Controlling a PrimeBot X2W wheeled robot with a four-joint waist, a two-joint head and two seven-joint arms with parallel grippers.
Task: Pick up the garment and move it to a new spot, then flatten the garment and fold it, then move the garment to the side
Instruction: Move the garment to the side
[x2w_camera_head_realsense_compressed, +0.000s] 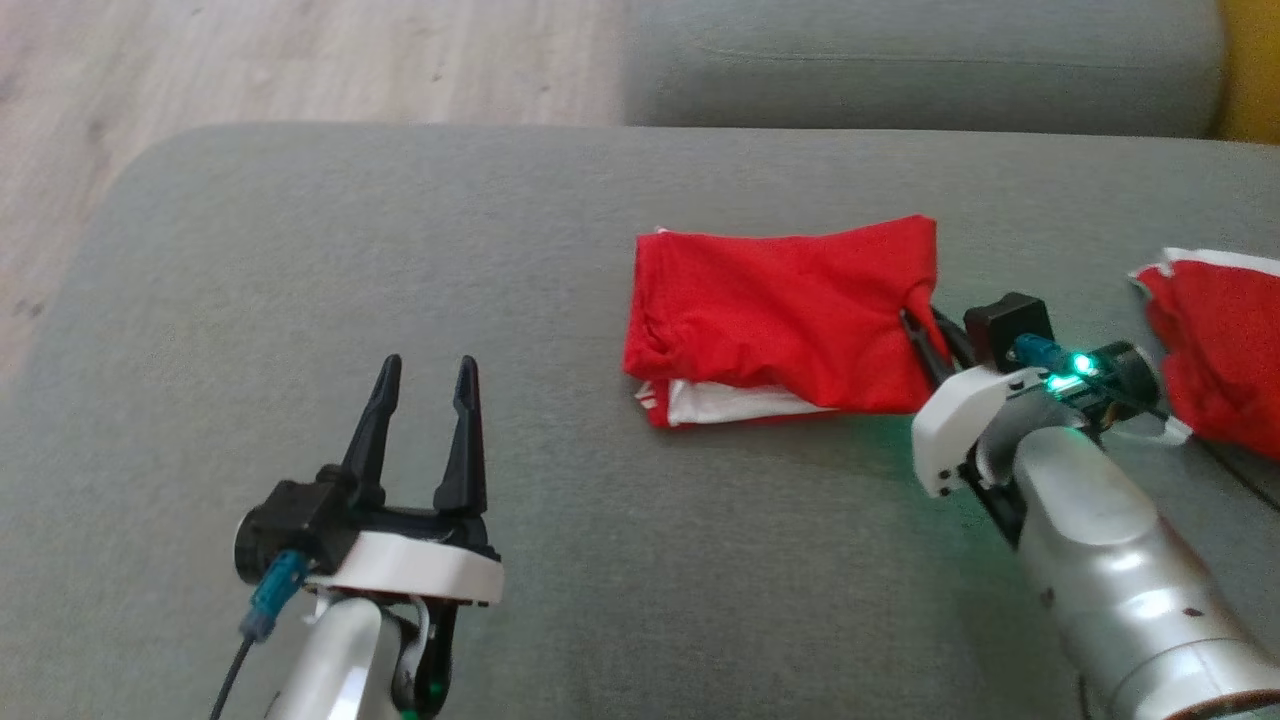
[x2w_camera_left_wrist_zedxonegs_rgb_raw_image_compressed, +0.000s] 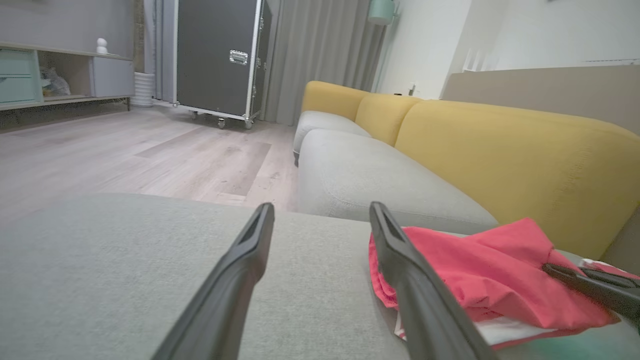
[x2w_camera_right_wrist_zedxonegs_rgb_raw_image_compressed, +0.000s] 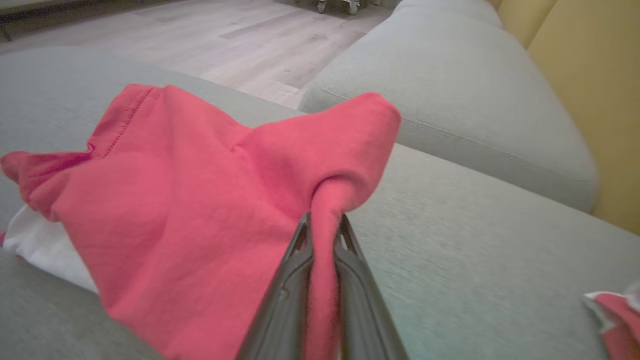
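Garment (x2w_camera_head_realsense_compressed: 780, 310) looks folded on cushion (x2w_camera_head_realsense_compressed: 300, 300); my right gripper (x2w_camera_head_realsense_compressed: 912, 320) pinches its right edge, left gripper (x2w_camera_head_realsense_compressed: 428, 366) wide; move aside remains.

Red garment (x2w_camera_head_realsense_compressed: 780, 310) (x2w_camera_head_realsense_compressed: 1215, 345), two; hand (x2w_camera_head_realsense_compressed: 428, 368) (x2w_camera_head_realsense_compressed: 914, 322), two; grey cushion (x2w_camera_head_realsense_compressed: 300, 300) (x2w_camera_head_realsense_compressed: 900, 70), two.

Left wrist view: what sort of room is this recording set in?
Probably a living room, perhaps a staged one: a yellow-backed sofa with grey seats, a wooden floor, a low sideboard. The wheeled black flight case hints at a demo space.
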